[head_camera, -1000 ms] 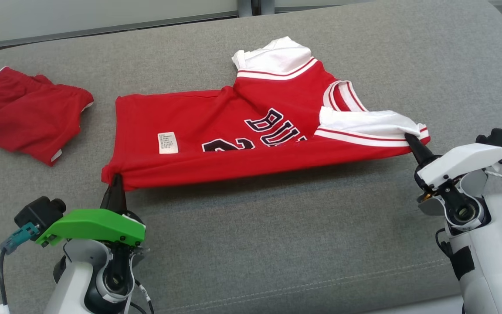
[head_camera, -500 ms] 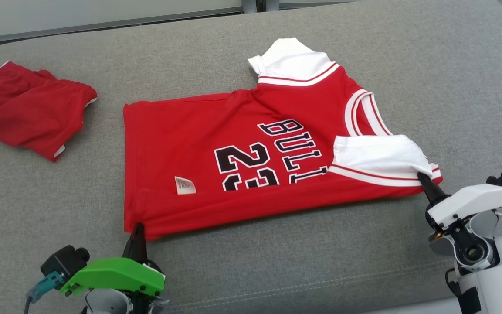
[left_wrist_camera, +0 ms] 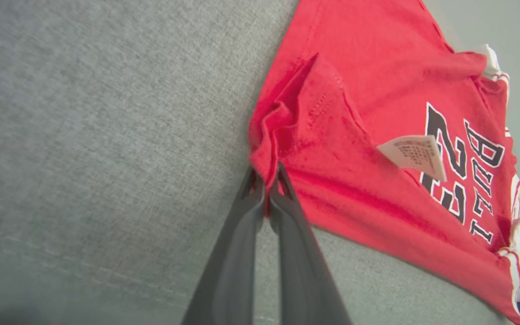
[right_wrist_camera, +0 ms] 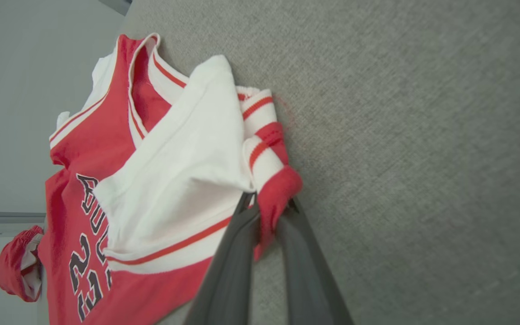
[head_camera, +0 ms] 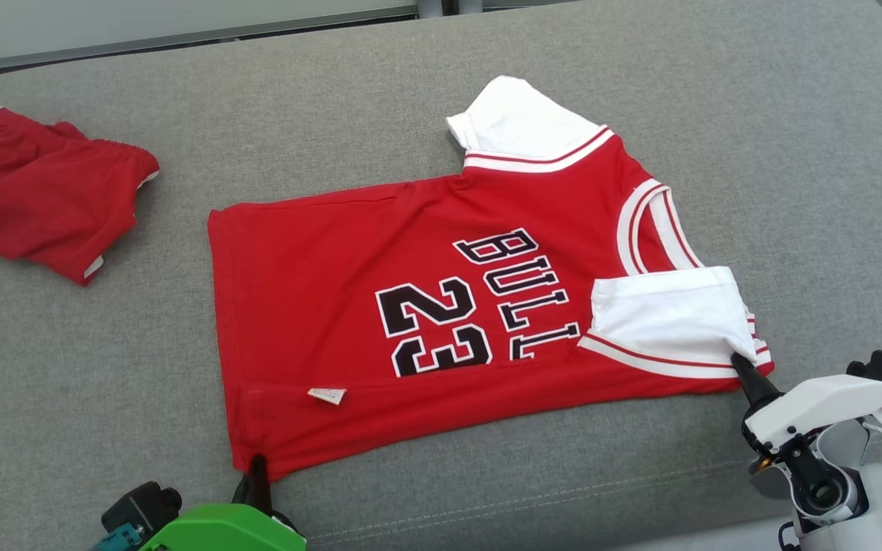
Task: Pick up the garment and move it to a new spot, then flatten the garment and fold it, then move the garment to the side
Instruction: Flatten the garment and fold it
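The garment (head_camera: 441, 306) is a red jersey with white sleeves and black "BULLS 23" lettering, spread on the grey cushion with its near edge folded over. My left gripper (head_camera: 257, 465) is shut on the jersey's near-left hem corner (left_wrist_camera: 269, 149), the cloth bunched between its dark fingers (left_wrist_camera: 242, 253). My right gripper (head_camera: 739, 363) is shut on the near-right shoulder corner (right_wrist_camera: 276, 189), where red trim and the white sleeve (right_wrist_camera: 188, 171) gather. A white tag (head_camera: 327, 395) pokes out near the folded hem.
A second red garment (head_camera: 43, 199) lies crumpled at the far left of the grey cushion (head_camera: 793, 153). The cushion's front seam (head_camera: 563, 493) runs nearer to me than my gripper tips. A pale wall strip lies behind the cushion.
Both grippers pulled the jersey toward me and lowered it; it went from hanging taut above the cushion to lying spread flat, with "23" now showing. The head view also shifted.
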Motion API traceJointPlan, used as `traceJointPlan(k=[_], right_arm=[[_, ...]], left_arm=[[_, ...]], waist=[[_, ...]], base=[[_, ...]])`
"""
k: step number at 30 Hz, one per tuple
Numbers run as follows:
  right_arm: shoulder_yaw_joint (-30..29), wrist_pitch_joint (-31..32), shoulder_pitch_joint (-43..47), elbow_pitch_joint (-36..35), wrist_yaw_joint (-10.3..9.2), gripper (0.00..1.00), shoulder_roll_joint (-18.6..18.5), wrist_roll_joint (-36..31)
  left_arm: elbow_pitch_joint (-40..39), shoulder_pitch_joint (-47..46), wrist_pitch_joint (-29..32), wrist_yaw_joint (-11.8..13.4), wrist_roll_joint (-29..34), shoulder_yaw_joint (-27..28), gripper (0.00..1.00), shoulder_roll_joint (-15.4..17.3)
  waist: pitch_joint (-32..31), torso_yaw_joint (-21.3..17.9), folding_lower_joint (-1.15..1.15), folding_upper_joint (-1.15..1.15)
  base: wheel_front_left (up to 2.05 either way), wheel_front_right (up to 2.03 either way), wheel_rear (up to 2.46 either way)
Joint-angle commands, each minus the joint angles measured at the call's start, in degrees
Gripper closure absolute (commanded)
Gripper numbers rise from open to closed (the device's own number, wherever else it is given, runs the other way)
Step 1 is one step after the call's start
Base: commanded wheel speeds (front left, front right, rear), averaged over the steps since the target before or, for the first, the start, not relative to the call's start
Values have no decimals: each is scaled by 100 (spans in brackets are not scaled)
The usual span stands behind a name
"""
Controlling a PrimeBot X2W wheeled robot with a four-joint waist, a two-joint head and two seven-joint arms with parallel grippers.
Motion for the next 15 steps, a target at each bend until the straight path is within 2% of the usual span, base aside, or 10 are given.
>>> traceJointPlan(k=[1, 3, 4, 5, 6, 7, 11, 15], right_arm=[[-30, -66, 41, 28, -10, 100, -31, -33], [-2, -106, 33, 92, -10, 100, -29, -96], [17, -160, 37, 149, -10, 63, -38, -155], [40, -187, 44, 174, -10, 35, -60, -184], [59, -195, 53, 195, -10, 4, -69, -186], [68, -214, 75, 215, -10, 0, -77, -187], [73, -270, 182, 221, -10, 0, -205, -192], [70, -252, 258, 84, -8, 0, -446, -241]], left_arm=[[68, -24, -48, 13, 52, 8, 100, 37], [206, -99, -67, -1, 85, -4, 100, 40], [322, -133, -101, -20, 92, -2, 100, 23], [376, -156, -110, -24, 108, -5, 85, 22], [426, -180, -117, -26, 126, -6, 53, 29], [457, -192, -135, -34, 132, -6, 2, 39], [517, -195, -135, -58, 288, -71, 0, 216], [413, -277, -55, -13, 593, -230, 0, 572]], waist=[[3, -6, 0, 0], [-4, -15, 0, 0], [-18, -26, 0, 0], [-27, -30, 0, 0], [-37, -35, 0, 0], [-50, -41, 0, 0], [-116, -66, 0, 0], [-185, -93, 0, 0]], base=[[0, 0, 0], [0, 0, 0], [0, 0, 0], [0, 0, 0], [0, 0, 0], [0, 0, 0], [0, 0, 0], [0, 0, 0]])
